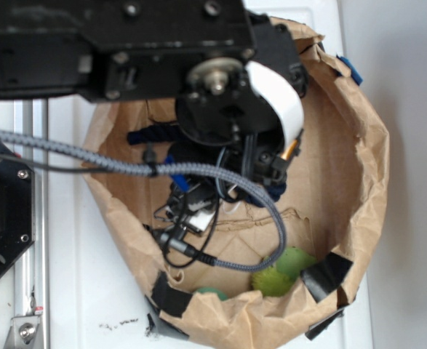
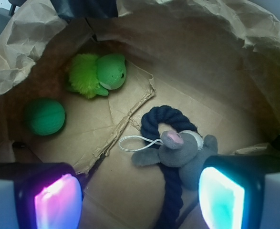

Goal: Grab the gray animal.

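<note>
The gray animal [image 2: 185, 153], a small plush with a pink face patch and a white string loop [image 2: 139, 142], lies on top of a dark navy rope [image 2: 167, 143] on the cardboard floor of a paper bag. My gripper [image 2: 139, 200] hangs open above the floor, its glowing pads wide apart; the right pad [image 2: 222, 198] sits just in front of the animal's lower body, not touching it as far as I can see. In the exterior view the arm [image 1: 220, 109] reaches down into the bag and hides the animal.
A green spiky plush [image 2: 98, 74] and a green ball [image 2: 45, 116] lie at the far left of the bag floor. Crumpled paper bag walls [image 2: 30, 43] rise all around. In the exterior view the bag rim [image 1: 366, 145] is patched with black tape [image 1: 328, 275].
</note>
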